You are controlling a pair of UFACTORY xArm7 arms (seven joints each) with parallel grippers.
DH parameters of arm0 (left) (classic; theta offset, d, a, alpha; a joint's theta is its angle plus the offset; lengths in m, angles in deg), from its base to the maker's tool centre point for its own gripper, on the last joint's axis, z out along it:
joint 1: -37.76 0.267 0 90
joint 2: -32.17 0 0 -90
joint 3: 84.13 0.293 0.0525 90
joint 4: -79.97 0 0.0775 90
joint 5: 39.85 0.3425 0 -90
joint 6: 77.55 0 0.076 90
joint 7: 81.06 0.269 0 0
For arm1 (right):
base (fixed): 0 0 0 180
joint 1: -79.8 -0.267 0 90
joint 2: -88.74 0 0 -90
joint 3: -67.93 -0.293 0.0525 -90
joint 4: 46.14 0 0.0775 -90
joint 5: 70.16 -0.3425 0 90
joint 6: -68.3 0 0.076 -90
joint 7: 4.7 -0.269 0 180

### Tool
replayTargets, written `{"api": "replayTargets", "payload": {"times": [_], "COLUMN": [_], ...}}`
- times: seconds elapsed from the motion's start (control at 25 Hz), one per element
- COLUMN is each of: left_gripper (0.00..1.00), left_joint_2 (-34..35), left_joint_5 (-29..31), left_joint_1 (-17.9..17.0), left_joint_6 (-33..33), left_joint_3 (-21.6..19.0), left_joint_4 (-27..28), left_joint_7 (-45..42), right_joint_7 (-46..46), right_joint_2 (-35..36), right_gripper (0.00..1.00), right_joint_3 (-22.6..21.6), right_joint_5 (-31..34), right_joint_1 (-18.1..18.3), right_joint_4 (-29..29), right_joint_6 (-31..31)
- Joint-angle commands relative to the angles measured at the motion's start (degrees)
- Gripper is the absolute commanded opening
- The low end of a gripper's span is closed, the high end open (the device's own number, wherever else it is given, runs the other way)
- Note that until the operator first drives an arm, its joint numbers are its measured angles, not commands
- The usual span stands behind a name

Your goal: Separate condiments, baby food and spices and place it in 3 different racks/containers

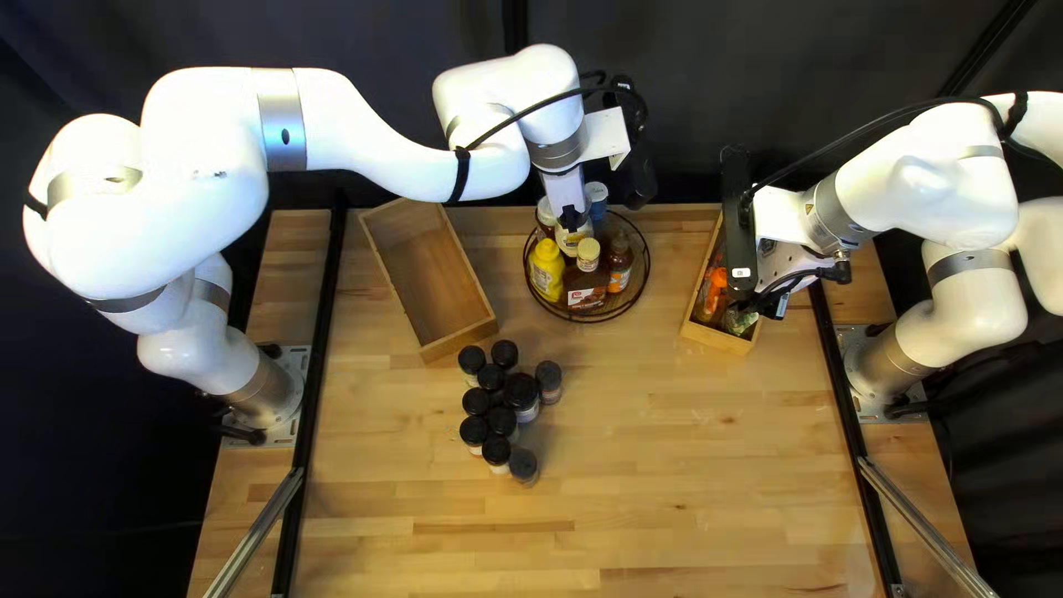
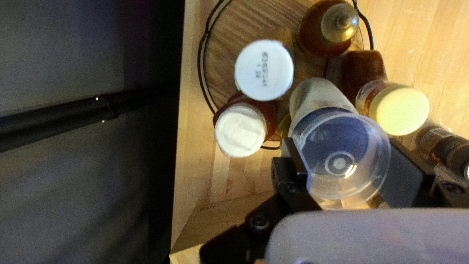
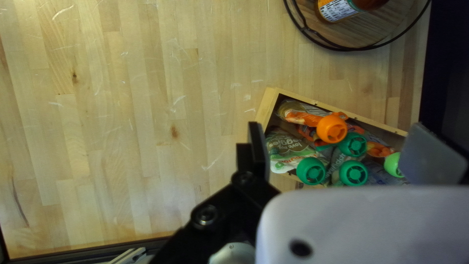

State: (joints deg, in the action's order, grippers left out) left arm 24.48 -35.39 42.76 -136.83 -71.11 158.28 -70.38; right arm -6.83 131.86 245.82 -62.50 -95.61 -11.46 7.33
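My left arm is reaching across the far side of the surface (image 1: 664,443), and its gripper (image 1: 571,218) is hanging over the round wire rack (image 1: 587,320). In the left wrist view its two fingers are closing from both sides on a bottle with a wide clear cap (image 2: 342,151) — the pictures are not showing whether its base is resting on the rack or lifting off it.

Other condiments are standing around it in the rack: a yellow bottle (image 1: 546,269), a brown bottle with a cream cap (image 1: 586,290), an amber bottle (image 1: 620,266), a blue-capped bottle (image 1: 596,197) and a white-capped bottle with a reddish body (image 2: 240,131).

My right gripper (image 1: 740,227) is hovering over the wooden box (image 1: 718,338) near the right arm, its fingers standing wide apart with nothing pinched between them. Baby food pouches (image 3: 288,146) are lying inside that box, showing one orange cap (image 3: 332,128) and several green caps (image 3: 353,173).

The spice jars (image 1: 522,397) — mostly dark-lidded — are standing in a loose cluster directly on the surface, nearer than the rack. A second wooden box (image 1: 382,260) is sitting at a slant beyond them, left of the rack in the top left view.
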Motion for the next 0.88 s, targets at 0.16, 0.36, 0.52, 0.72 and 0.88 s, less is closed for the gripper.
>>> {"api": "replayTargets", "payload": {"times": [0.16, 0.36, 0.52, 0.72, 0.88], "left_gripper": [0.95, 1.00, 1.00, 1.00, 1.00], "left_joint_2": [-0.49, 0.30, 2.82, 5.95, 9.44], "left_joint_5": [-0.60, -0.25, 0.50, 1.04, 0.66], "left_joint_1": [0.06, -0.44, -1.25, -1.92, -2.33], "left_joint_6": [-0.97, -3.76, -6.23, -8.39, -9.64], "left_joint_3": [-0.13, -0.53, -1.13, -1.73, -2.13], "left_joint_4": [0.89, 2.58, 2.50, 0.91, -1.65], "left_joint_7": [0.86, 1.04, 0.77, 0.87, 1.73], "right_joint_7": [0.00, 0.00, 0.00, 0.00, 0.00], "right_joint_2": [0.00, 0.00, 0.00, 0.00, 0.00], "right_gripper": [1.00, 1.00, 1.00, 1.00, 1.00], "right_joint_3": [0.00, 0.00, 0.00, 0.00, 0.00], "right_joint_5": [0.00, 0.00, 0.00, 0.00, 0.00], "right_joint_1": [0.00, 0.00, 0.00, 0.00, 0.00], "right_joint_4": [0.00, 0.00, 0.00, 0.00, 0.00], "right_joint_6": [0.00, 0.00, 0.00, 0.00, 0.00]}}
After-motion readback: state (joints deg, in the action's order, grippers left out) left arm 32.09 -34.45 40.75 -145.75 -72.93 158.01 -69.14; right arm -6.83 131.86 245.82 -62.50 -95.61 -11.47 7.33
